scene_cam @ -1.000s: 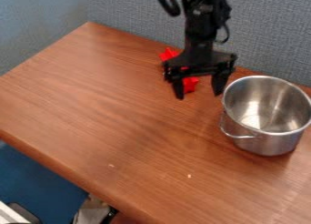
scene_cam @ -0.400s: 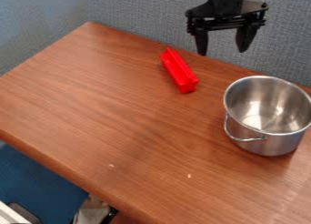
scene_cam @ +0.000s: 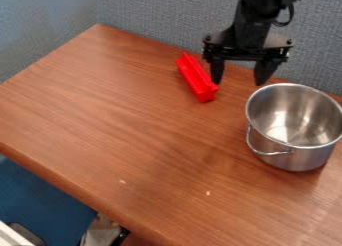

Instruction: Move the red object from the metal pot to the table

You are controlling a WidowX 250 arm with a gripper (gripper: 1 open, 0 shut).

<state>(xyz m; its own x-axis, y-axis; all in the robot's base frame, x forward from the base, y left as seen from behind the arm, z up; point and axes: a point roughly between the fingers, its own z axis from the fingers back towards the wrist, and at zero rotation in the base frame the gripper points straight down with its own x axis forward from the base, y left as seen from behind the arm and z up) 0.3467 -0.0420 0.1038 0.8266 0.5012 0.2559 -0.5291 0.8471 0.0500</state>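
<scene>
Plainly, the red object point(scene_cam: 198, 76), a bright red elongated block, lies flat on the table point(scene_cam: 120, 130), near the far edge and angled so that one end points toward the back and the other toward the front right. It sits well outside the metal pot point(scene_cam: 293, 125), which stands upright toward the right side of the reddish-brown wooden tabletop with its shiny interior showing nothing inside (one small loop handle is visible on its near left rim).

Above the stretch between block and pot hangs the gripper point(scene_cam: 246, 70), black, pointing steeply downward, its jaws spread wide with nothing between them. One finger point(scene_cam: 218, 72) comes down just to the right of the block's upper half; from this angle I cannot tell whether it touches the block or hangs clear of it. The other finger reaches toward the pot's far rim, again without any contact that can be made out. The arm point(scene_cam: 267, 10) rises from the gripper out of the top of the view, against a grey-blue textured wall point(scene_cam: 80, 15).
</scene>
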